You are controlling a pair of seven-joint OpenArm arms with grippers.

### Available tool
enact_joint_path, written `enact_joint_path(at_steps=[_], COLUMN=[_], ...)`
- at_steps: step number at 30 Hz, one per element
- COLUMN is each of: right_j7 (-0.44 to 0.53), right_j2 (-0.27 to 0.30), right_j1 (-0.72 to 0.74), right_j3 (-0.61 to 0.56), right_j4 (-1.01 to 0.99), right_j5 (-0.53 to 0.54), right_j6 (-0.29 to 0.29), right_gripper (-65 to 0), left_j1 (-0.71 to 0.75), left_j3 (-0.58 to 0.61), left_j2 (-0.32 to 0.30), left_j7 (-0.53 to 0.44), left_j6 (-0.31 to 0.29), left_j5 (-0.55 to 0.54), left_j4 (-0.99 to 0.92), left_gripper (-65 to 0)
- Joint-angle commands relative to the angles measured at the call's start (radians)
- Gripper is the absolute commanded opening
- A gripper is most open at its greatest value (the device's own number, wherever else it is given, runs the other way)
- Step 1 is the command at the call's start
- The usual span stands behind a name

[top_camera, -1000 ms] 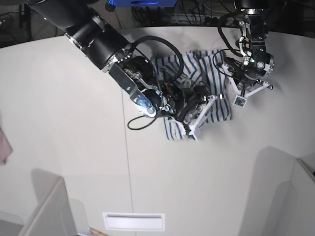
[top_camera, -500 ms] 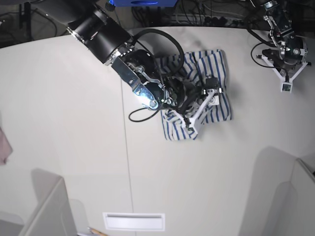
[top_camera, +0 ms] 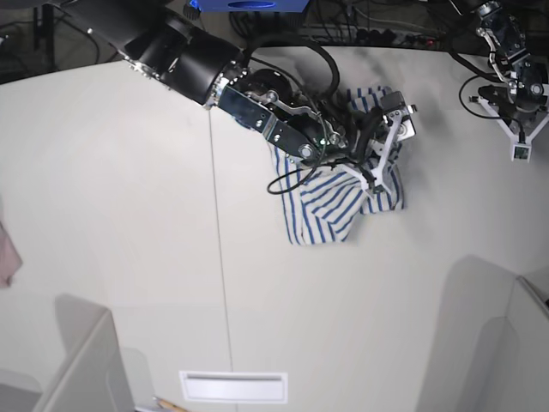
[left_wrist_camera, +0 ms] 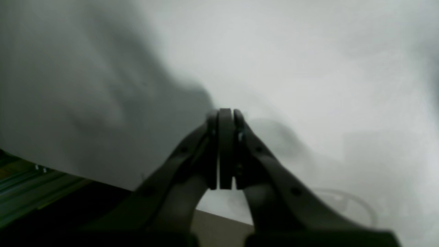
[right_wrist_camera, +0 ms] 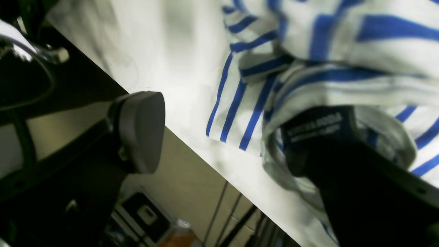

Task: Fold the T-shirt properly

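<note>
Blue-striped white cloth, the T-shirt point(top_camera: 343, 193), is seen bunched on the pale table point(top_camera: 129, 215), where the right gripper point(top_camera: 388, 142) is spread wide over its far edge (one finger beside a dark neck tag point(right_wrist_camera: 313, 127)), while the left gripper point(top_camera: 520, 137) is clenched on nothing, well apart.

robotics lab, white worktable point(top_camera: 129, 215), cables point(top_camera: 360, 34) and gear behind

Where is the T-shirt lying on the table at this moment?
In the base view the T-shirt lies bunched near the table's far edge, right of centre, partly under the right claw.
</note>
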Motion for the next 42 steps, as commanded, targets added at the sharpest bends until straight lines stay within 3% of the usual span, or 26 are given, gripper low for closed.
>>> enact_joint_path(at_steps=[1, 4, 9, 11, 14, 17, 20, 25, 34, 37, 42], right_j7=[0.01, 0.013, 0.096, 0.093, 0.093, 0.094, 0.094, 0.094, 0.149, 0.157, 0.156], right_j2=[-0.022, -0.023, -0.022, -0.009, 0.067, 0.155, 0.206, 0.242, 0.256, 0.249, 0.184], right_j1=[0.031, 0.048, 0.021, 0.018, 0.015, -0.008, -0.069, -0.163, -0.155, -0.137, -0.097], right_j3=[-0.022, -0.089, -0.1, -0.048, 0.038, 0.135, 0.255, 0.403, 0.408, 0.408, 0.406], right_j4=[0.037, 0.06, 0.126, 0.151, 0.235, 0.292, 0.298, 0.272, 0.098, 0.062, 0.02], right_j5=[0.012, 0.014, 0.009, 0.008, 0.009, 0.009, 0.012, 0.005, 0.005, 0.006, 0.006], right_j6=[0.01, 0.05, 0.272, 0.266, 0.237, 0.194, 0.183, 0.183, 0.185, 0.186, 0.186], right_gripper=[-16.4, -16.4, -16.4, -16.4, -19.4, -38.7, -65.0, -65.0, -65.0, -65.0, -65.0], left_j1=[-0.004, -0.006, -0.006, -0.006, -0.008, -0.008, -0.006, -0.006, -0.006, -0.006, -0.006], left_j3=[-0.005, -0.005, -0.005, -0.019, -0.088, -0.133, -0.176, -0.203, -0.202, -0.202, -0.202], left_j2=[-0.014, -0.014, -0.017, -0.017, -0.017, -0.034, -0.039, -0.039, -0.037, -0.037, -0.037], left_j7=[-0.008, -0.008, -0.01, -0.01, -0.011, -0.013, -0.013, -0.014, -0.014, -0.014, -0.014], left_j6=[0.002, 0.002, 0.002, 0.002, 0.002, 0.001, 0.001, 0.001, 0.001, 0.001, 0.001], left_j5=[0.002, 0.002, 0.002, 0.002, 0.002, 0.0, 0.0, 0.0, 0.0, 0.0, 0.0], left_j4=[0.013, 0.013, 0.013, 0.013, 0.013, 0.013, -0.007, -0.022, -0.022, -0.022, -0.022], left_gripper=[-65.0, -65.0, -65.0, -65.0, -65.0, -65.0, -65.0, -65.0, -65.0, -65.0, -65.0])
